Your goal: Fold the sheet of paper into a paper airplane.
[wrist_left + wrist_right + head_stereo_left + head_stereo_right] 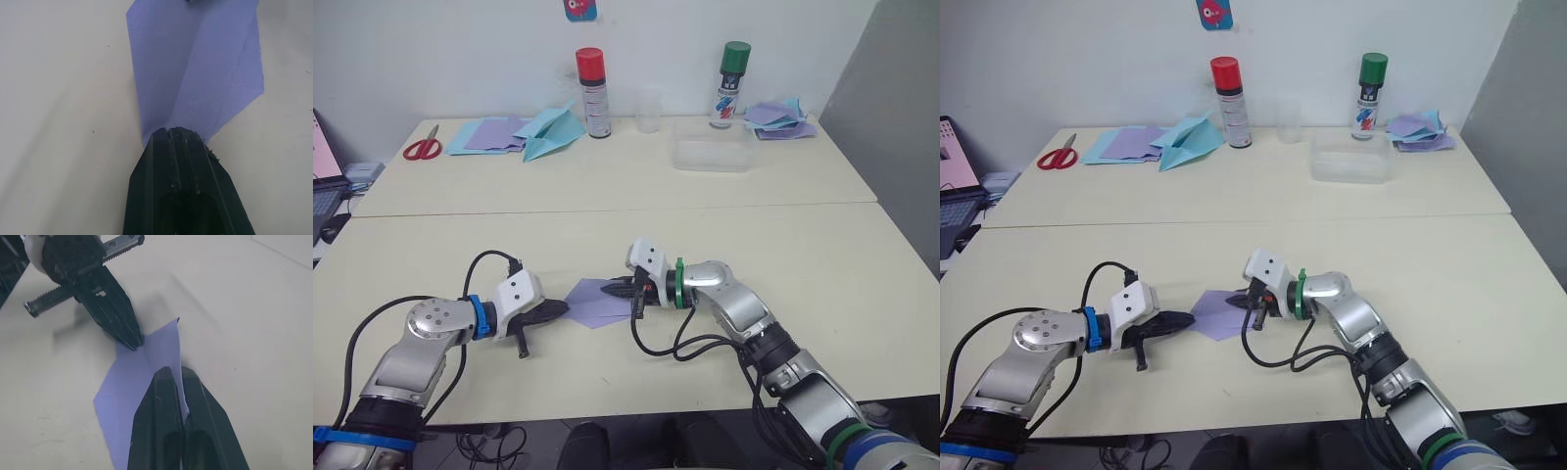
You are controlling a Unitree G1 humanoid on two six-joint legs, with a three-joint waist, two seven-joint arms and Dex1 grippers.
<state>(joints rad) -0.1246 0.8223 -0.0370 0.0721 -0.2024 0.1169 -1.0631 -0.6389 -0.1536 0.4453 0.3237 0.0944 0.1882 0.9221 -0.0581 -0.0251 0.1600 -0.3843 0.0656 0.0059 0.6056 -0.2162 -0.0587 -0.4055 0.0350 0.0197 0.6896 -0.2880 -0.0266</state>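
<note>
Jaws of both grippers look clenched, each on an edge of the paper: the left gripper pinches the sheet's near-left point, and the right gripper clamps a raised fold along the opposite side, its two fingers pressed together with the lavender edge between them. The paper lies on the near table, between the two grippers, part-folded into a pointed shape with a centre crease showing in the left wrist view. Tearing seems the main risk: if the arms pull apart while both grips hold, the thin sheet could rip at a pinch point. A second risk is a crooked crease, should either tip slide or drag the sheet across the smooth tabletop. Far off, the blue plane, cans and scissors pose no hazard.
</note>
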